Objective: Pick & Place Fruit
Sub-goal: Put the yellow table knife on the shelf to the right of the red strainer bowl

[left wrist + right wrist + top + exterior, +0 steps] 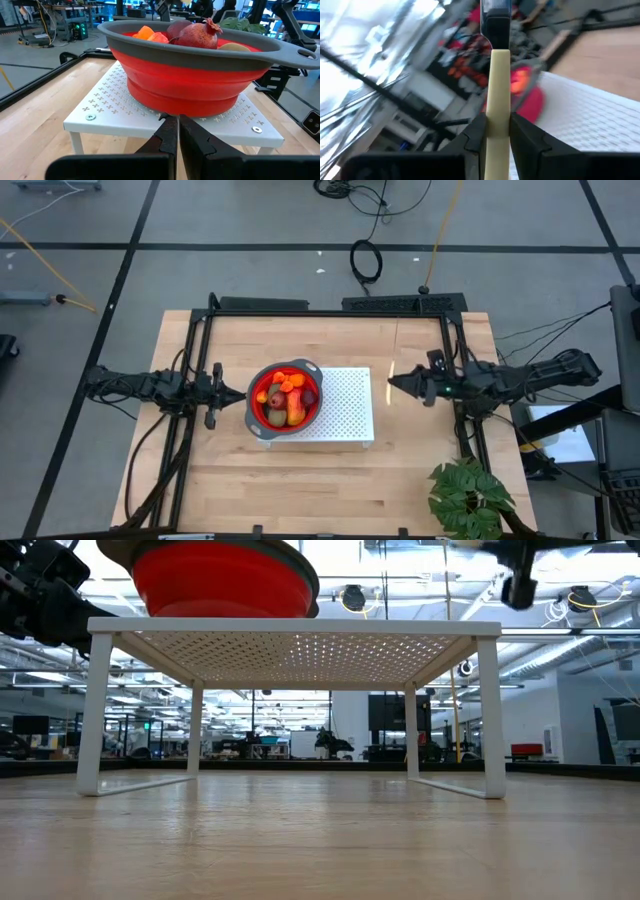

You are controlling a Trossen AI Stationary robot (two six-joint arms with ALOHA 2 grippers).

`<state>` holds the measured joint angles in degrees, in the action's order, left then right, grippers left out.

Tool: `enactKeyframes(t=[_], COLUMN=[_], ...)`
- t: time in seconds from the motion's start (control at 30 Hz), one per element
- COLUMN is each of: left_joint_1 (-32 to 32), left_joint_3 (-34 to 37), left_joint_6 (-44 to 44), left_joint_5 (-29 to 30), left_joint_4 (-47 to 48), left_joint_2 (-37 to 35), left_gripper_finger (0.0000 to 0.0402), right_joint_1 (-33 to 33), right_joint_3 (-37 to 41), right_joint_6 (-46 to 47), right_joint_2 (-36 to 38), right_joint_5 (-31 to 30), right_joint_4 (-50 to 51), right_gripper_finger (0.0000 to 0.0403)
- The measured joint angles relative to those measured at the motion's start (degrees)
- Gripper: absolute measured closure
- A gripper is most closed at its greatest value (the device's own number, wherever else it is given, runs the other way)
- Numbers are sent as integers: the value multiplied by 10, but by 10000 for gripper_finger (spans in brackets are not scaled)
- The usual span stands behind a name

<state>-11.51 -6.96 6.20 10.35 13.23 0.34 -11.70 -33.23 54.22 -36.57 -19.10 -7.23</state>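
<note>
The fruit lies piled in a red bowl with a grey rim, which stands on a white perforated rack. The left wrist view shows a dark red ball and orange bits above the bowl's rim. My left gripper is shut and hangs level just left of the bowl, its tips close to the rack's edge. My right gripper hovers just past the rack's right edge, shut on a yellow-handled knife. My left gripper points at the bowl's lower wall; I cannot tell whether it touches bowl or rack. My right gripper pinches the knife's pale yellow handle between its two fingers. The handle lies crosswise to the fingers at their tips, its dark far end lifted clear of the table.
The rack stands on four white legs near the middle of the wooden table. A green leafy plant sits at the table's near right corner. Black frame rails run along the table's left and right sides.
</note>
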Motion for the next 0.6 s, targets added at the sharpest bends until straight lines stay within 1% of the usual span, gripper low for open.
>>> enactKeyframes(t=[0.47, 0.6], left_joint_1=[0, 0], left_joint_3=[0, 0], left_joint_6=[0, 0], left_joint_5=[0, 0], left_joint_4=[0, 0], left_joint_2=[0, 0], left_gripper_finger=[382, 382], right_joint_1=[0, 0], right_joint_3=[0, 0], right_joint_6=[-178, -193], right_joint_2=[-32, -46], right_joint_5=[188, 208], right_joint_4=[-203, -242], right_gripper_finger=[349, 348])
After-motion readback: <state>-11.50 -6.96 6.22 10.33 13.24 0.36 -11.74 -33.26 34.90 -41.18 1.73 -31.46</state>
